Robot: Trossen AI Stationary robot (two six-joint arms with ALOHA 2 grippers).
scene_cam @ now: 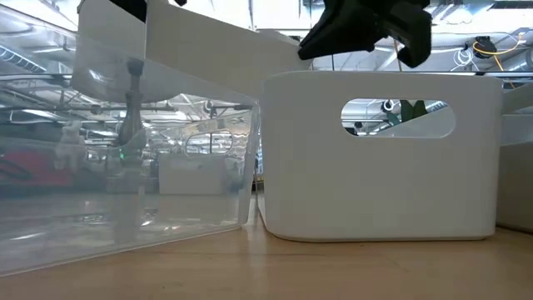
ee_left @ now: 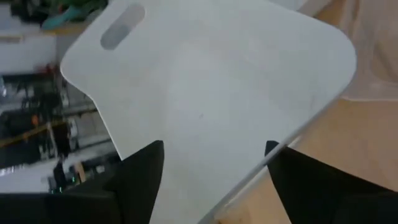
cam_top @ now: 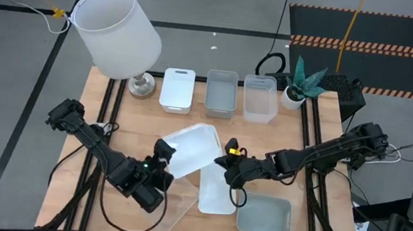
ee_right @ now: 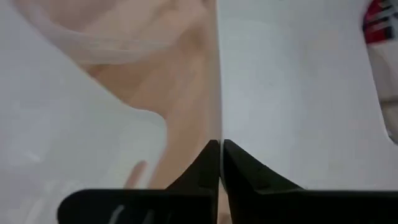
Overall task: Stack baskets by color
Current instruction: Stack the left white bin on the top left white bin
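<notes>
- Pale wooden table [cam_top: 114, 113] carries everything; the lampshade [cam_top: 119, 31] at its far left corner is my landmark.
- Nearest me, well across from the lampshade, a grey basket [cam_top: 265, 215] sits flat at the front right.
- Beside it a white basket [cam_top: 218, 190] lies flat.
- Toward the lampshade from there, a tilted white basket [cam_top: 192, 146] leans up, the right gripper clenched thin on its wall, the left gripper [cam_top: 161, 163] spread wide around its edge, released; a clear basket [scene_cam: 125, 200] lies under it.
- Farthest back, level with the lampshade's base, stand three baskets in a row: white [cam_top: 178, 89], grey [cam_top: 221, 92], clear [cam_top: 260, 98].
</notes>
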